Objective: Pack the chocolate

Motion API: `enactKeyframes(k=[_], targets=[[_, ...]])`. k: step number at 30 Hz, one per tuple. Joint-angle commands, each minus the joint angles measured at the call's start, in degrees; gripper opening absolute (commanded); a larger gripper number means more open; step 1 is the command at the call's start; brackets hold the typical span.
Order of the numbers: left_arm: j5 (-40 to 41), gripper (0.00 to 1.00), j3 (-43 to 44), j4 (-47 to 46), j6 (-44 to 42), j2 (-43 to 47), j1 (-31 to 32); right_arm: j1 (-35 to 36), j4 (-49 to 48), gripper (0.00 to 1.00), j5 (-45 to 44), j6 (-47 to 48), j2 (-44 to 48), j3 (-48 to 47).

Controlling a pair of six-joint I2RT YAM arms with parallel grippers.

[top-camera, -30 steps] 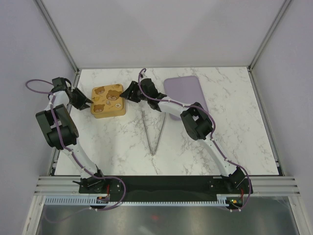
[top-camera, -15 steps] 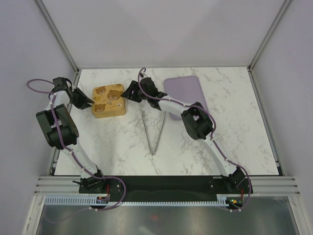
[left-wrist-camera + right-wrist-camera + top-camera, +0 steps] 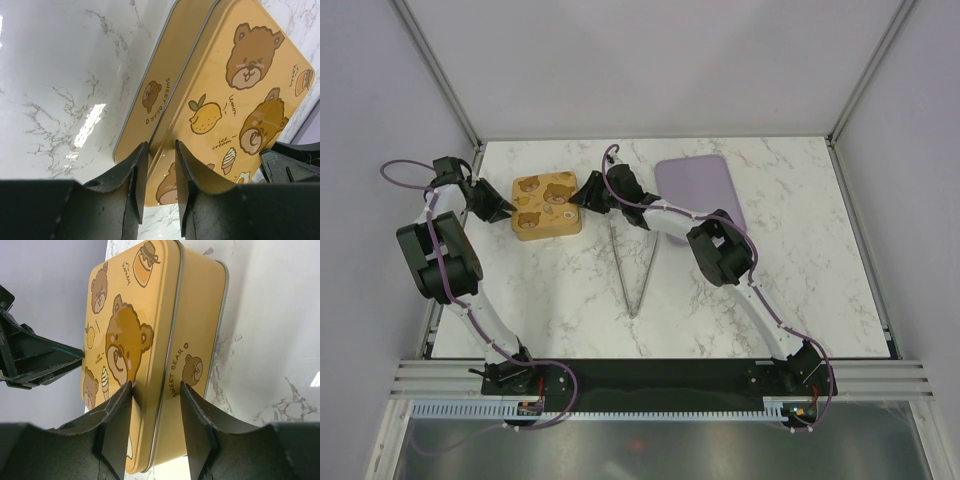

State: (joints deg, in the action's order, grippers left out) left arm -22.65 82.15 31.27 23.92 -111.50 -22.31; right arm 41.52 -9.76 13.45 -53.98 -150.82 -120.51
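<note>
2 box [image 3: 545, 205] edges are straddled: left end effector [image 3: 160, 146] pinches narrowly, right end effector [image 3: 156, 386] gapes wider.

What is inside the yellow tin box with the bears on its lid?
Nothing inside shows. The bear-printed lid sits closed on the tin box and covers its whole interior, so whether any chocolate is in it cannot be seen.
</note>
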Motion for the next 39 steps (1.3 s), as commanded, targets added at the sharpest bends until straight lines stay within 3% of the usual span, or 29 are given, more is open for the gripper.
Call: enactKeyframes(k=[1,10,19,24,26,28,29,32,39], targets=[[-0.1,0.35,1.3,-0.1,-2.0,-0.6,0.3,0.7,-1.7,0.49,0.0,-0.9,0.2,3.4],[0.1,0.36,2.0,-0.2,-1.1,-2.1,0.3,3.0,-0.7,0.36,-1.3,-0.9,2.1,8.4],[2.6,0.46,10.2,2.0,0.6,1.5,0.3,0.8,-0.2,0.38,-1.8,1.1,5.2,8.0],[0.3,0.46,14.0,2.0,1.1,0.5,0.9,-0.7,1.1,0.42,-0.4,3.2,6.6,5.2],[-2.6,0.40,14.9,1.3,1.0,-1.2,1.1,-1.2,1.5,0.41,-0.1,3.9,7.3,4.6],[-6.8,0.37,15.3,-0.1,1.1,-2.7,1.3,-1.3,1.5,0.31,0.1,4.4,7.6,3.5],[-7.5,0.33,15.5,-0.7,1.1,-3.9,1.6,-1.3,1.5,0.21,0.6,4.6,7.6,2.9],[-9.1,0.30,15.7,-2.3,1.3,-5.5,2.5,-1.3,1.5,0.10,1.8,4.4,6.2,-0.4],[-7.8,0.28,15.6,-3.8,1.0,-9.8,3.9,-1.2,-2.8,0.07,7.4,2.7,3.0,-5.1]])
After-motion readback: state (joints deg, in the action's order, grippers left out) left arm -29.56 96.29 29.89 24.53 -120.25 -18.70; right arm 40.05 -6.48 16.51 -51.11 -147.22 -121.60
